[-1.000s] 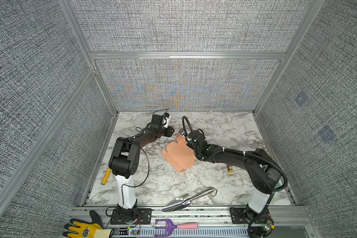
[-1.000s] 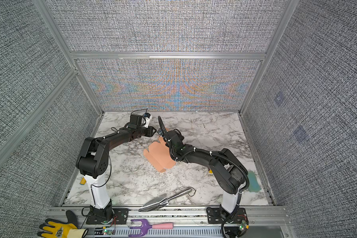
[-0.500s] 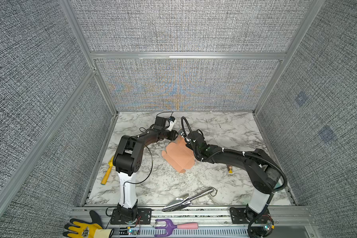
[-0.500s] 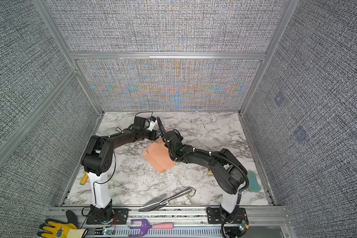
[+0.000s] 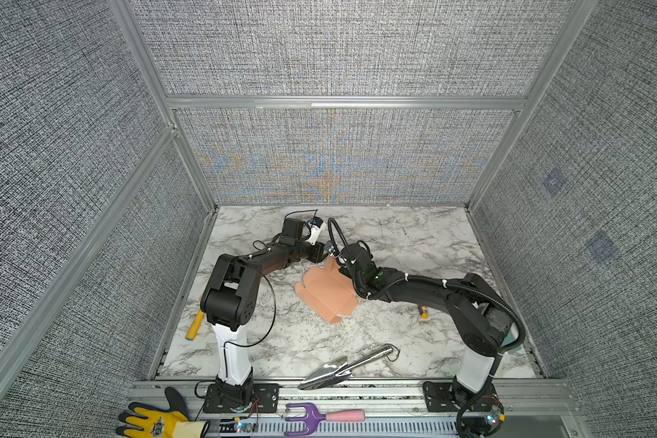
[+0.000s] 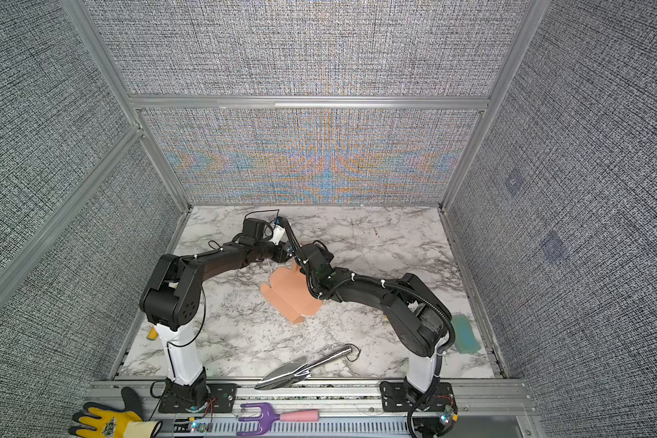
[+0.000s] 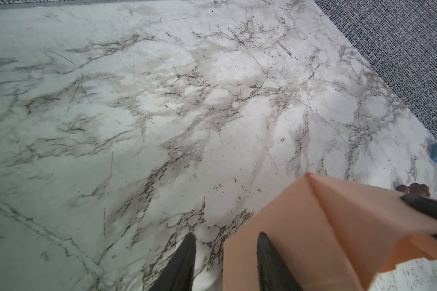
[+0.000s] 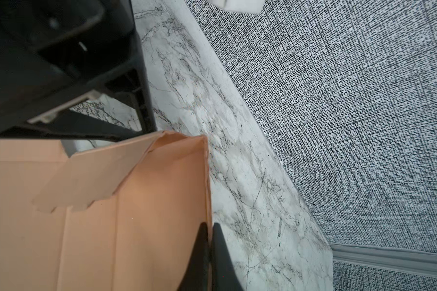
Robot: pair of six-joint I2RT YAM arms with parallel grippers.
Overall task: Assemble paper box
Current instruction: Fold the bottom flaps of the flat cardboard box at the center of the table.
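**boxfan:** where's the paper box (image 5: 329, 294) sitting rn?

**yam_watcher:** pretty much dead centre of the marble desk (image 5: 414, 242). It's mostly lying flat, with one flap (image 8: 167, 176) standing up on the side toward the far edge. The right gripper (image 8: 209, 228) is pinched tight on that flap's edge.

**boxfan:** and the left gripper (image 7: 226, 234)?

**yam_watcher:** jaws spread, straddling a raised cardboard edge: one finger over the pink, one over bare marble.

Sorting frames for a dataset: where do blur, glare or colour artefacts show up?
In both top views, rainbow moiré bands the back wall and the metal trowel glints. Left wrist view: marble tabletop sharp, paper box partly smeared. Right wrist view: the near left arm is out of focus.
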